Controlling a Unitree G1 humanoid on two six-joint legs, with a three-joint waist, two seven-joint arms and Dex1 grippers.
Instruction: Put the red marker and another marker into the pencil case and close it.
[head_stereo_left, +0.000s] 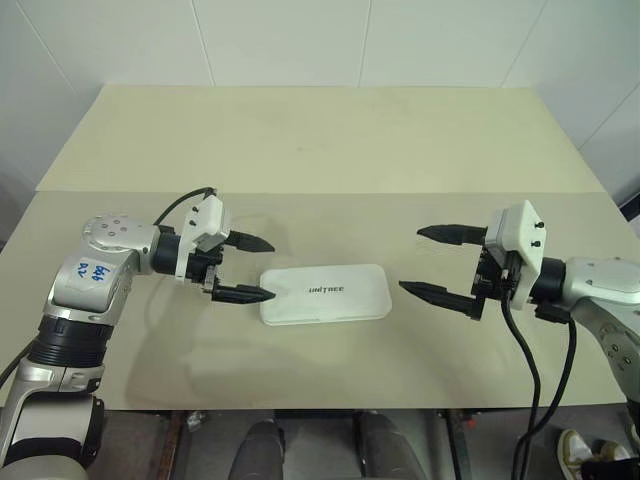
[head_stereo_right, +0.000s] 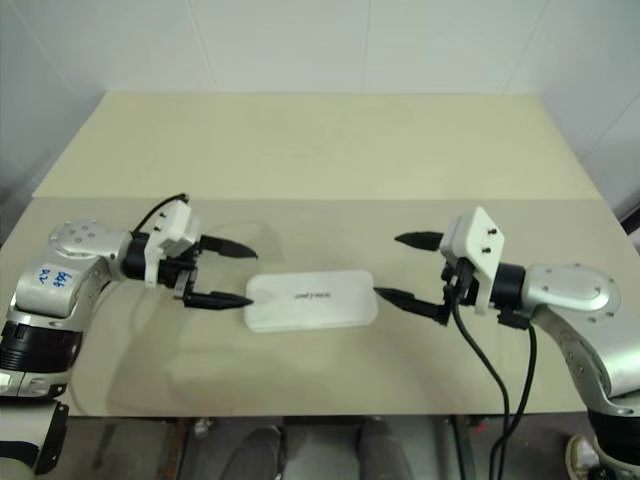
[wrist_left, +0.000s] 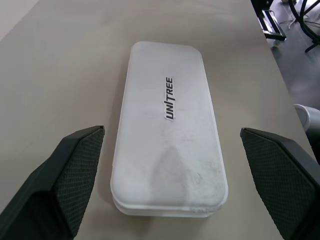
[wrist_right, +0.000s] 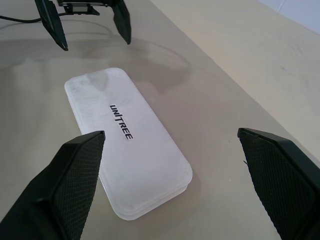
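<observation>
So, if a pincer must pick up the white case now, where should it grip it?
Probably across the short width of the pencil case, coming from above: it lies flat and closed, and its long straight edges are bare, with both open pincers off its ends.

I see bare beige tabletop (head_stereo_left: 320, 140) all around; only the flat white plastic pencil case (head_stereo_left: 325, 293), lid shut, lies mid-table. My left gripper (head_stereo_left: 255, 268) and right gripper (head_stereo_left: 432, 262) flank its ends, jaws wide, with gaps between.

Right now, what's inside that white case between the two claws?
The pencil case lies shut and flat on the table, its lid covering the inside. Whatever it holds is hidden; the printed logo shows on top.
</observation>
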